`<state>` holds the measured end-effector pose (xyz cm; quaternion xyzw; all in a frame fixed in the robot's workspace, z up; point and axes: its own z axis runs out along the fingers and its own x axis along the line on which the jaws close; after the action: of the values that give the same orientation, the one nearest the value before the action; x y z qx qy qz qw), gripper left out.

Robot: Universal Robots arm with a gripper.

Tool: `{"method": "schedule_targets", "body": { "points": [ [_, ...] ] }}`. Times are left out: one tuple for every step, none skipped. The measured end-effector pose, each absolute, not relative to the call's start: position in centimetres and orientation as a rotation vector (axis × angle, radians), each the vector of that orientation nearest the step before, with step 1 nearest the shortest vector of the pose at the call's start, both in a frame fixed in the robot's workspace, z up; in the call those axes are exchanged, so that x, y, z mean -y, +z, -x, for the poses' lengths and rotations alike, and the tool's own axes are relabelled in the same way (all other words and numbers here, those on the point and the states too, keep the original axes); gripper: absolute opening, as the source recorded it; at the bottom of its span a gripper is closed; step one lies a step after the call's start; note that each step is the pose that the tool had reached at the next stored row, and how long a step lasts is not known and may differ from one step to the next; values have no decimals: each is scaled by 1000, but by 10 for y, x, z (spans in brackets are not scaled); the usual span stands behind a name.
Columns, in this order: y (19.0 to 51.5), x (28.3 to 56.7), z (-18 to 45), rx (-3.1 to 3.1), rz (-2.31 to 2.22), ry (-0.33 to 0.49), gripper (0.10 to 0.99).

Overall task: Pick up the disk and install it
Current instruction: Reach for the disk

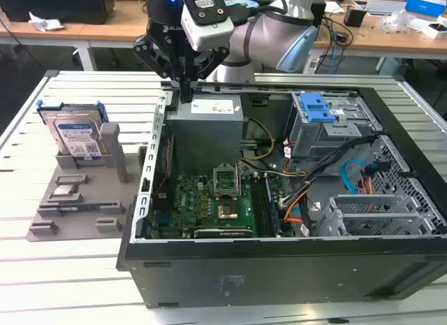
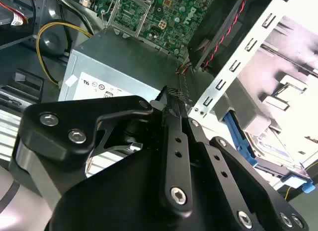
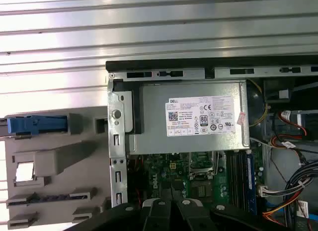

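The disk (image 1: pixel 77 135) stands on edge in a grey holder (image 1: pixel 84 199) at the exterior view's left, beside the open computer case. Its white-and-blue label faces forward, with a blue frame round it. In the first wrist view the disk (image 3: pixel 37 125) is seen edge-on as a blue strip. In the second wrist view the disk (image 2: pixel 271 146) lies beyond the case's white side rail. My gripper (image 1: pixel 186 94) hangs over the case's back left corner, next to the power supply (image 1: pixel 216 108). It is well apart from the disk. Its fingers (image 2: pixel 171 97) are shut together with nothing between them.
The open case (image 1: pixel 279 269) holds a green motherboard (image 1: pixel 209 199), cables and a grey drive cage with a blue latch (image 1: pixel 318 108). The holder also carries a small square chip (image 1: pixel 66 191) and a memory stick (image 1: pixel 84 208). The slatted table (image 1: pixel 70 283) surrounds them.
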<state>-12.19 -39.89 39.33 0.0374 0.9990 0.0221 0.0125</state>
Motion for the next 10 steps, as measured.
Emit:
{"method": "schedule_targets", "body": {
  "points": [
    [393, 399, 126, -3114, -117, 69, 106],
    [393, 399, 130, -3114, -117, 69, 106],
    [393, 399, 131, -3114, -117, 69, 106],
    [393, 399, 133, -3114, -117, 69, 106],
    [393, 399, 135, -3114, -117, 69, 106],
    [393, 399, 138, -3114, -117, 69, 106],
    [393, 399, 140, -3114, -116, 69, 106],
    [393, 399, 142, -3114, -117, 69, 106],
    [393, 399, 144, -3114, -117, 69, 106],
    [393, 399, 145, -3114, -117, 69, 106]
  ]
}}
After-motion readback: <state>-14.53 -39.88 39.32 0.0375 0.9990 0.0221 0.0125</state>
